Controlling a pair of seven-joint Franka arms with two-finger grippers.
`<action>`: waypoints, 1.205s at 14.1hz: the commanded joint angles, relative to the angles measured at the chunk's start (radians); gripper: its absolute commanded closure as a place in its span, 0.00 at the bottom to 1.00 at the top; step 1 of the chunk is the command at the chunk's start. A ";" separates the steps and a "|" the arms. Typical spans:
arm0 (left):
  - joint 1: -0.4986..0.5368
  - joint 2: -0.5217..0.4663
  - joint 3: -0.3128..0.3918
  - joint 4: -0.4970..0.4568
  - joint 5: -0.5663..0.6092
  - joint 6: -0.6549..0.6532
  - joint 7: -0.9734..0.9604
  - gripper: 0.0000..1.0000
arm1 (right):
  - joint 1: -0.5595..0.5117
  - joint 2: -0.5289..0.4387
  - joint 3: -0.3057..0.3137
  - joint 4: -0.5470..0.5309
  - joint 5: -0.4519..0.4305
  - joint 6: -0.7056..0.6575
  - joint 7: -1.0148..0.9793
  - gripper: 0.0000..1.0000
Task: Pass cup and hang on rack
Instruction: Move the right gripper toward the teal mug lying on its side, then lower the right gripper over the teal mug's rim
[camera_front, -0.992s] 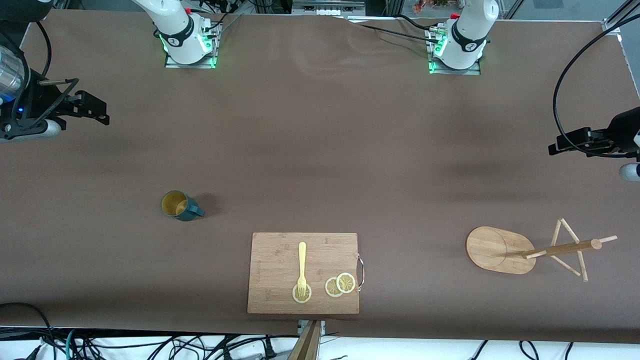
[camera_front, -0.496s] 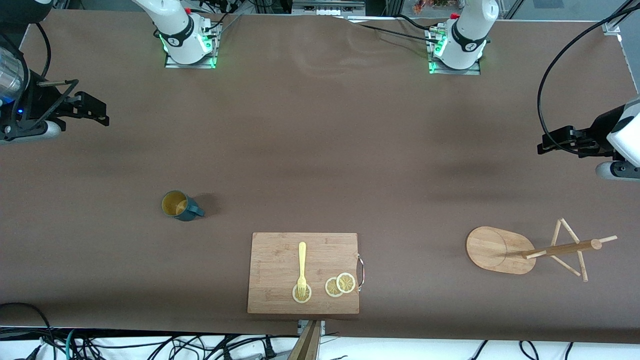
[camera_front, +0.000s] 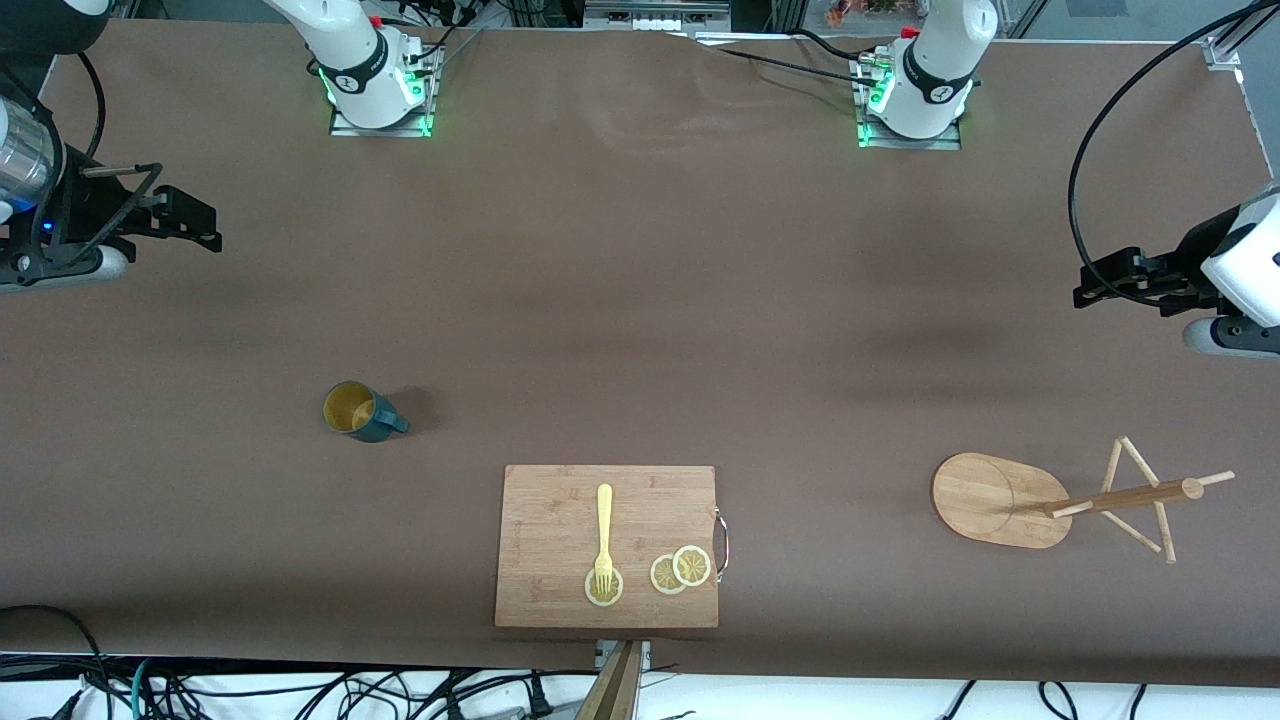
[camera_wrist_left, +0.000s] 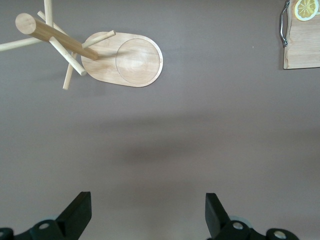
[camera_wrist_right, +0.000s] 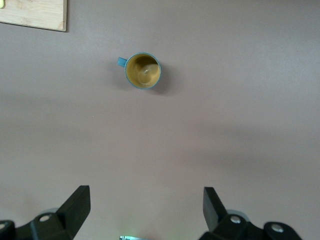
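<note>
The dark teal cup (camera_front: 360, 411) with a mustard-yellow inside stands upright on the brown table toward the right arm's end, its handle pointing toward the table's middle. It also shows in the right wrist view (camera_wrist_right: 143, 71). The wooden rack (camera_front: 1000, 500), with an oval base, a post and thin pegs, stands toward the left arm's end and shows in the left wrist view (camera_wrist_left: 122, 59). My right gripper (camera_front: 200, 225) is open and empty, high over the table's end, well apart from the cup. My left gripper (camera_front: 1100, 283) is open and empty, up over the table apart from the rack.
A rectangular wooden cutting board (camera_front: 560, 520) lies near the front edge, between cup and rack. It carries a yellow fork (camera_front: 603, 535) and lemon slices (camera_front: 680, 570). Cables hang along the table's front edge.
The left arm's gripper has shifted a little toward the table's middle. The right gripper has barely moved. Cup and rack are where they were.
</note>
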 joint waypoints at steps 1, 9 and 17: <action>-0.008 0.001 0.003 0.024 0.024 -0.015 -0.003 0.00 | -0.012 -0.007 0.009 -0.010 0.001 -0.010 -0.013 0.00; -0.045 -0.064 0.018 -0.031 0.024 -0.008 -0.026 0.00 | -0.012 0.024 0.008 -0.168 -0.007 0.183 0.001 0.00; -0.045 -0.102 0.017 -0.097 0.023 -0.006 -0.026 0.00 | -0.012 0.231 0.008 -0.205 -0.005 0.432 0.004 0.18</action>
